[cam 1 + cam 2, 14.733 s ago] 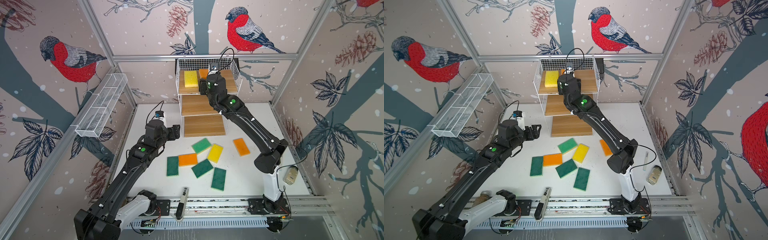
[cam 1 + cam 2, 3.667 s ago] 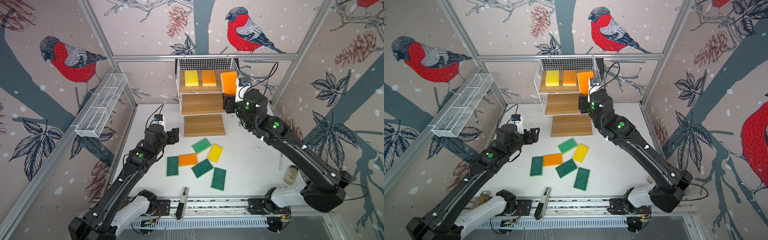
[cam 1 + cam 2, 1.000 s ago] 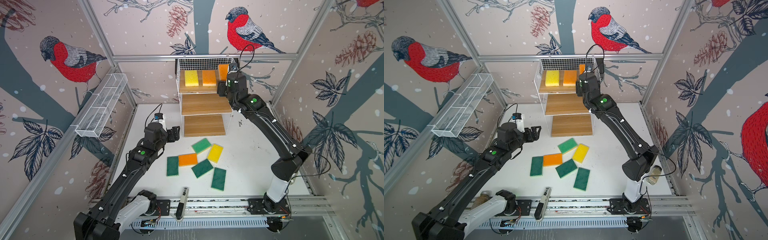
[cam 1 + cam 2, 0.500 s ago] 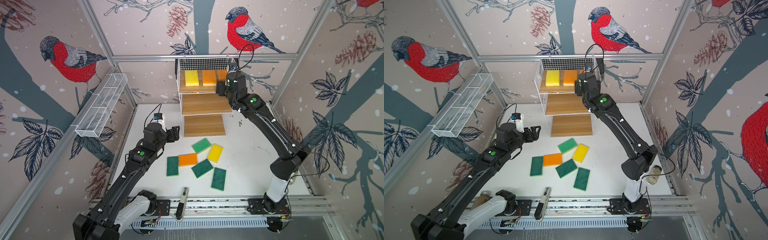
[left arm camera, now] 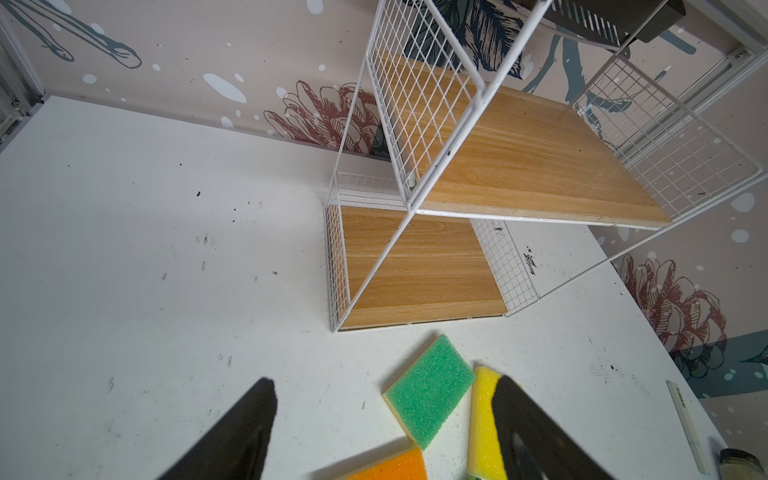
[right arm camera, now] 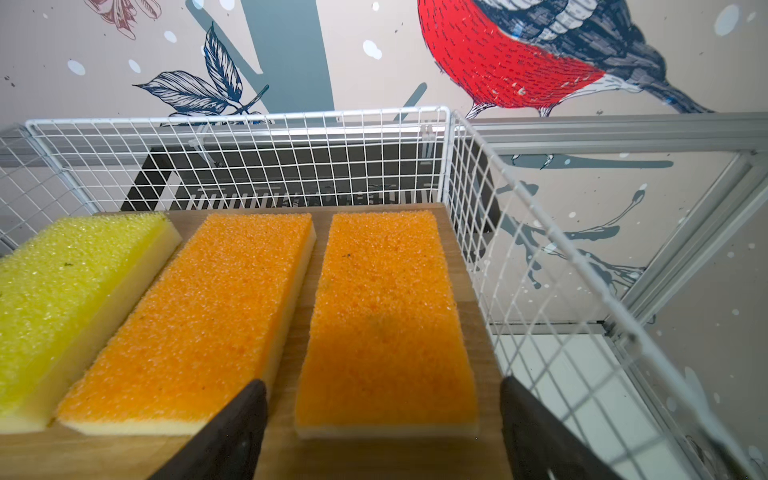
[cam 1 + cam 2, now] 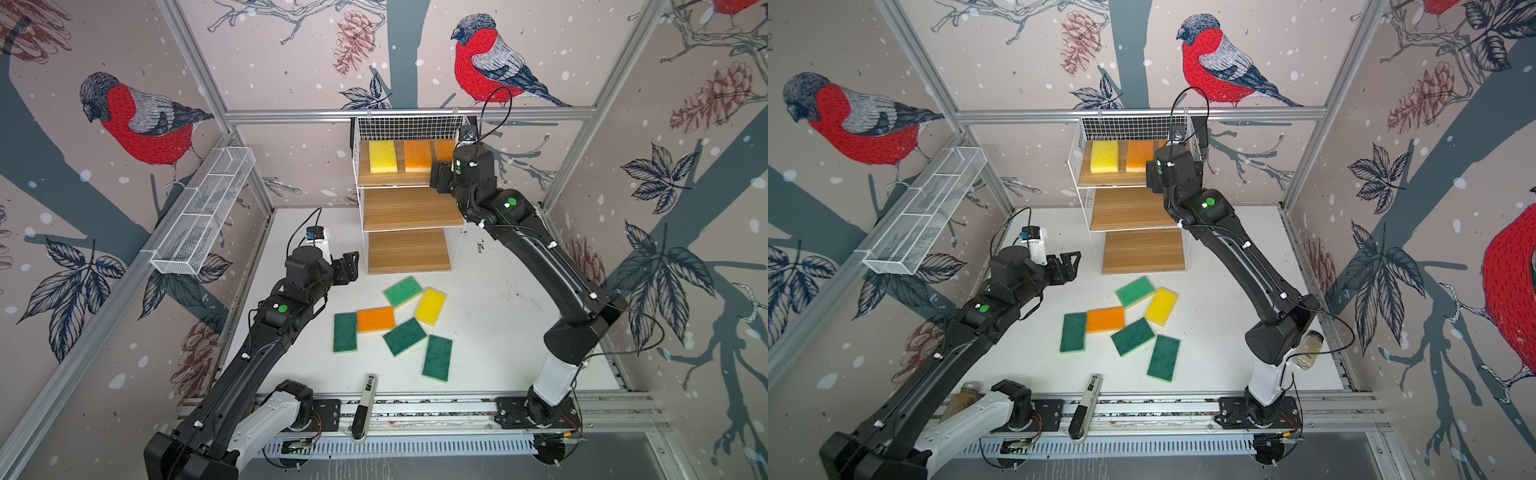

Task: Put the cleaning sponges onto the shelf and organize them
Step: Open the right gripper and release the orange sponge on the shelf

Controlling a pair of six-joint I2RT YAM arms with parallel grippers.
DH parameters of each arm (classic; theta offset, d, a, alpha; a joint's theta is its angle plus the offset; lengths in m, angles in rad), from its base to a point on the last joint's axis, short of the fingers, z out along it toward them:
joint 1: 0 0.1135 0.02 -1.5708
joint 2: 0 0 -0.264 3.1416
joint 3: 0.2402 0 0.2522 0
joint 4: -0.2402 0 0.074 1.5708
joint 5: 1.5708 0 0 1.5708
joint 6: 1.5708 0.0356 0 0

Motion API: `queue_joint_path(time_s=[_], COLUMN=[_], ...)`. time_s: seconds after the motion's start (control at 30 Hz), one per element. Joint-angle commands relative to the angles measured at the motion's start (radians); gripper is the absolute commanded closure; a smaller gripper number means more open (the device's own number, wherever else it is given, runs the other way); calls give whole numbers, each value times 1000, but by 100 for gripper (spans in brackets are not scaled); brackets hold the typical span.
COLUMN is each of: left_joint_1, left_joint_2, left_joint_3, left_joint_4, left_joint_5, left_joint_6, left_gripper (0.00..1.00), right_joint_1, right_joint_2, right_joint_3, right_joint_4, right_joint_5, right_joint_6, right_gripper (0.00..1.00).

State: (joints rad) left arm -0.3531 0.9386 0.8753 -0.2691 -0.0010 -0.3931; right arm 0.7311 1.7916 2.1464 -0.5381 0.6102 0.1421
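Right wrist view: the right pincer point(image 6: 380, 392) stands wide, astride the end orange sponge point(image 6: 386, 324) with a gap on each side, gripping nothing. That sponge lies flat on the top board point(image 6: 374, 457) of the shelf point(image 6: 249, 137). It is near the back edge and just beside the wire-grid side point(image 6: 540, 270), parallel to a second orange sponge point(image 6: 199, 316) and a yellow sponge point(image 6: 70, 282). The placing looks done, so the step is probably the retreat. Draw straight back along the sponge's length, lifting slightly, so no finger drags the foam askew and the outer one misses the wire.

Left wrist view: the left pincer point(image 5: 382, 384) is wide and empty above the desk point(image 5: 145, 249), a white surface, scuffed and speckled. Under it lie a light green sponge point(image 5: 428, 390), a loose yellow sponge point(image 5: 482, 415) and a loose orange sponge point(image 5: 390, 467), in front of the bottom board point(image 5: 419, 266). That board and the middle board point(image 5: 519, 158) are bare.

Both top views: the shelf stands at the desk's back edge, its boards stepping forward. Six loose sponges lie mid-desk, with three dark green sponges point(image 7: 345, 332) point(image 7: 404, 336) point(image 7: 437, 357) nearest the front edge. The enclosure has bullfinch wallpaper point(image 7: 482, 62), an aluminium frame point(image 7: 374, 113) and a white mesh basket point(image 7: 203, 212) hung on the left wall.
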Motion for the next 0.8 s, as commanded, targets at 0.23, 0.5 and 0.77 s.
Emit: queue_joint_path(time_s=[0.23, 0.5, 0.77], left_joint_1=[2, 2, 2], left_joint_2=[-19, -36, -29], left_joint_3=[-1, -1, -5], left_joint_4=[-9, -26, -18], left_joint_5=[2, 8, 17], left_joint_6=[-3, -7, -15], left_gripper=[18, 18, 18], right_joint_1=[36, 10, -69], right_joint_2=[-72, -192, -229], right_joint_3=[-55, -175, -220], right_joint_4=[49, 88, 72], right_joint_5=[105, -35, -229], right_joint_6=[-41, -37, -2], right_gripper=[11, 35, 48])
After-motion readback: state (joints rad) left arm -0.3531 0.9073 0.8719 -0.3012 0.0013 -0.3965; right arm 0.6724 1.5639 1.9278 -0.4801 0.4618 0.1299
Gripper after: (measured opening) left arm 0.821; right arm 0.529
